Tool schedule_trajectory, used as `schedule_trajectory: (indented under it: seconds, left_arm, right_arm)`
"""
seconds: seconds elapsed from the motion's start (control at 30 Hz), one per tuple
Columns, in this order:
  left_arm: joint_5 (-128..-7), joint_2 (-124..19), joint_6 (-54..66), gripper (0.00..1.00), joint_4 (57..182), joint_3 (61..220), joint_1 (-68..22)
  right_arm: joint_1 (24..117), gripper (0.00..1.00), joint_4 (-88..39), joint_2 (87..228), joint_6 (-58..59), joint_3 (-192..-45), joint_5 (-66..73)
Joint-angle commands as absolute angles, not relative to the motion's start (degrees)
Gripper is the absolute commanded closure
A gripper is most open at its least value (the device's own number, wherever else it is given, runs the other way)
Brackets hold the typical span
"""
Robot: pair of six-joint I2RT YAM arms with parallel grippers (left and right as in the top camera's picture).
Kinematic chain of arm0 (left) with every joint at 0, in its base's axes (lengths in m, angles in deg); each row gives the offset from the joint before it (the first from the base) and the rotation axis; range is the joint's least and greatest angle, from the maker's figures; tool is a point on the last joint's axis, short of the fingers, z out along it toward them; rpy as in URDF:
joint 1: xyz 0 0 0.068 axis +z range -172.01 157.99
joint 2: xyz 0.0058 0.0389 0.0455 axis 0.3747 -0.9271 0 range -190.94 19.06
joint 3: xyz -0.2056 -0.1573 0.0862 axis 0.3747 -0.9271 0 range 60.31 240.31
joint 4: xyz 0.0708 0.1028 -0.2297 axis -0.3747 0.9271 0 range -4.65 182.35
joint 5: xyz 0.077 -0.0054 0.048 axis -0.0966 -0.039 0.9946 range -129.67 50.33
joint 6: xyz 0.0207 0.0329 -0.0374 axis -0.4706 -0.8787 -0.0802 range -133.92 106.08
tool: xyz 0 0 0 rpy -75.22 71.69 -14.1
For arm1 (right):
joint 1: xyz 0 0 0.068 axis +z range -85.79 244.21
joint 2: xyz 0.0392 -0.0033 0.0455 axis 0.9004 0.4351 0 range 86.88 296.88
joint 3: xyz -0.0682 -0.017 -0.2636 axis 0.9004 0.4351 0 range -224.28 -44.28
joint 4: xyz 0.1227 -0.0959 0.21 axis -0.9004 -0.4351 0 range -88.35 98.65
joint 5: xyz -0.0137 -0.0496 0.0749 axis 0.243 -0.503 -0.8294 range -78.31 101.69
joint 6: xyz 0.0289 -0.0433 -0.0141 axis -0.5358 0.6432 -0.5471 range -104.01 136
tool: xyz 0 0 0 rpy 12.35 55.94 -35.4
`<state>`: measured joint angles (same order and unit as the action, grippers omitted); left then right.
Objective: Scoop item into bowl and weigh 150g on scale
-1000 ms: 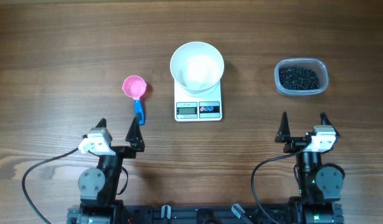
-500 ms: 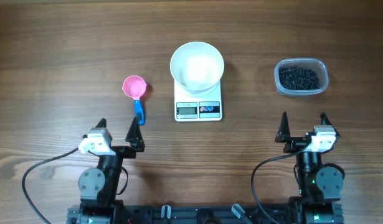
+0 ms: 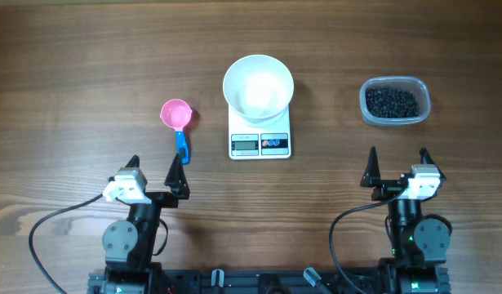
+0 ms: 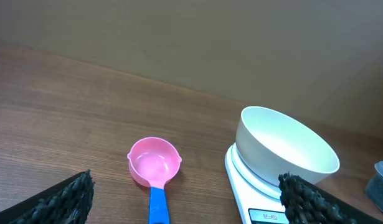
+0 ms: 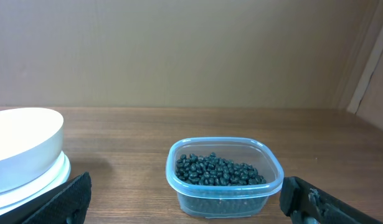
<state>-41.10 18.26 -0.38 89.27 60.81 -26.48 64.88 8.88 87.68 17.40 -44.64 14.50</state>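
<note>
We take the scale (image 3: 260, 144) as our marker. The bowl (image 3: 258, 86) sits on its platform, on the far part of it, and looks empty, so no scooping has been done yet. The beans (image 3: 391, 102) lie heaped in a clear tub (image 3: 423, 90) well off to the right of the scale, about level with the bowl. The pink scoop (image 3: 176, 114) lies flat on the table (image 3: 71, 65) to the left of the scale, apart from it.

Both of our arms wait on the near side of the scale. The left gripper (image 3: 155, 167) is off to its left and the right gripper (image 3: 397, 163) off to its right, each with its jaws spread wide and nothing between them.

We judge the first move to be picking up the scoop, and that turns on how it lies. Its long axis runs near to far: the cup is at the far end, level with the scale's platform, and the blue handle (image 3: 183, 148) points back toward us, level with the scale's display. The handle end stops just short of the left gripper's inner finger, slightly to that finger's scale side. The left arm is plainly the nearer one, and a short reach forward with a small shift toward the scale, tipping the gripper down and lowering it well, should bring its jaws across the handle.
</note>
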Motion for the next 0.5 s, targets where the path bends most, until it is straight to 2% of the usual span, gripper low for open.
schedule_trajectory:
  seconds: [0.0, 0.47]
  left_arm:
    - [-41.41, 18.68, -1.54, 0.00, 89.71, 60.63, -26.24]
    - [-41.41, 18.68, -1.54, 0.00, 89.71, 60.63, -26.24]
  right_arm:
    - [65.12, 0.00, 9.23, 87.68, 17.47, -44.57, 14.23]
    - [65.12, 0.00, 9.23, 87.68, 17.49, -44.57, 14.23]
